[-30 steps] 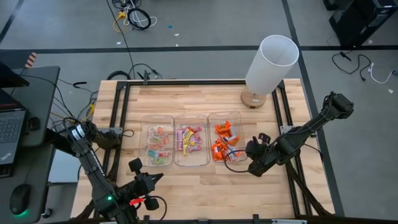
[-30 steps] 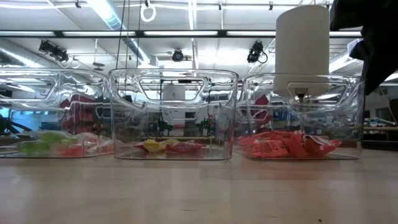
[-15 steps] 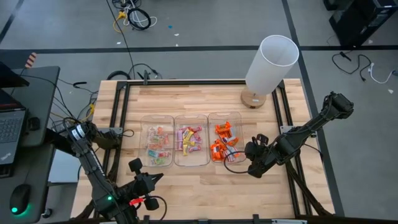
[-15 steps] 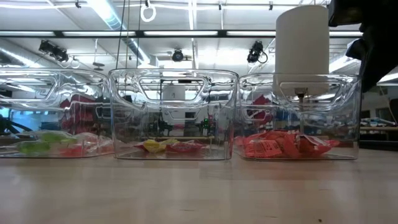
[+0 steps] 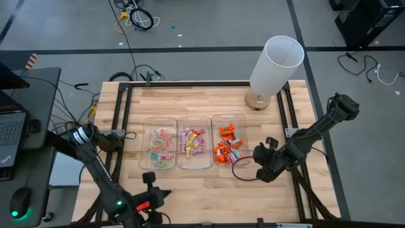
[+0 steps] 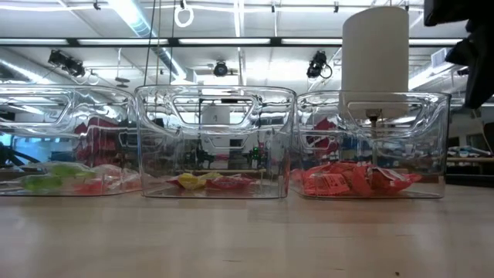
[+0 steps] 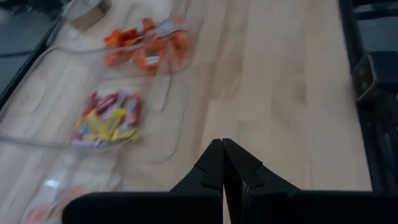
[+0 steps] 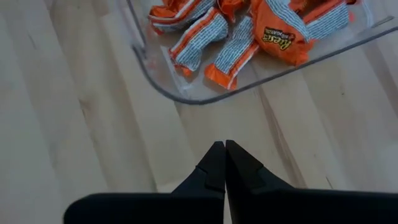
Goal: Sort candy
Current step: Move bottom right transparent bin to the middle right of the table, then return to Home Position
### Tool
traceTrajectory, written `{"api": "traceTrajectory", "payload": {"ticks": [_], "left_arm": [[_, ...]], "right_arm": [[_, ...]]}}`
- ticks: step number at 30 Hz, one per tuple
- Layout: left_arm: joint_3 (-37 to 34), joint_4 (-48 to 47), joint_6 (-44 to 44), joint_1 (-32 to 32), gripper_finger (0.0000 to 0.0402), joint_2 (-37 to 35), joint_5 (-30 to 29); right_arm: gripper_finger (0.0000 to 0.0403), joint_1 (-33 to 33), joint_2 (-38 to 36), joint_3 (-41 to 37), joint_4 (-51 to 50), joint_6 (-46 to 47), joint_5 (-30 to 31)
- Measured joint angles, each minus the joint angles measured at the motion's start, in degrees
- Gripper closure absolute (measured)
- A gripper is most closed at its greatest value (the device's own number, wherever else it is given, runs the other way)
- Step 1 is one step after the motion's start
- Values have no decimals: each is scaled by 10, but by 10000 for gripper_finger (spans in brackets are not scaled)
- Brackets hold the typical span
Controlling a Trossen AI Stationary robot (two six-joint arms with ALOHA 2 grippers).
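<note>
Since a second ago the right gripper (image 5: 261,166) has drawn back from the orange bin and now sits a little farther out over bare wood, while the left gripper (image 5: 152,193) has pulled in toward the near edge of the table, its wrist turned compared with before; the bins and their contents lie as they did, except that the right bin has shifted slightly toward the middle one with its candy. The wooden table (image 5: 209,101) carries a tall white cylinder (image 5: 276,63) on a round wooden base at its far right corner. Three clear plastic bins (image 5: 195,142) stand side by side at the middle of the table, touching or nearly so. The left bin (image 6: 62,139) holds pale candy with green and red (image 5: 161,149), the middle one holds the pink and yellow candy (image 5: 193,142), and the right bin (image 8: 186,93) holds the orange candy (image 5: 228,144), piled toward one end. In the right wrist view the orange wrappers (image 8: 249,31) lie just inside the bin's rounded corner, with that arm's fingertips (image 8: 214,163) pressed together and empty over the wood just outside the bin wall. In the left wrist view the left arm's fingertips (image 7: 214,162) are likewise pressed together, holding nothing, over bare table near the bins, with the candy blurred beyond
</note>
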Motion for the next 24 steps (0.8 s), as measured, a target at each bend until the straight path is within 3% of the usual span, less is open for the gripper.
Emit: {"api": "traceTrajectory", "payload": {"ticks": [6, 9, 24], "left_arm": [[-53, 141, 121, 45, 401, 0, 0], [-75, 169, 152, 75, 401, 0, 0], [-171, 246, 152, 127, 401, 0, -8]], "right_arm": [[403, 23, 0, 12, -6, 10, 38], [403, 28, 0, 12, -5, 19, 46], [403, 43, 0, 12, -1, 35, 71]]}}
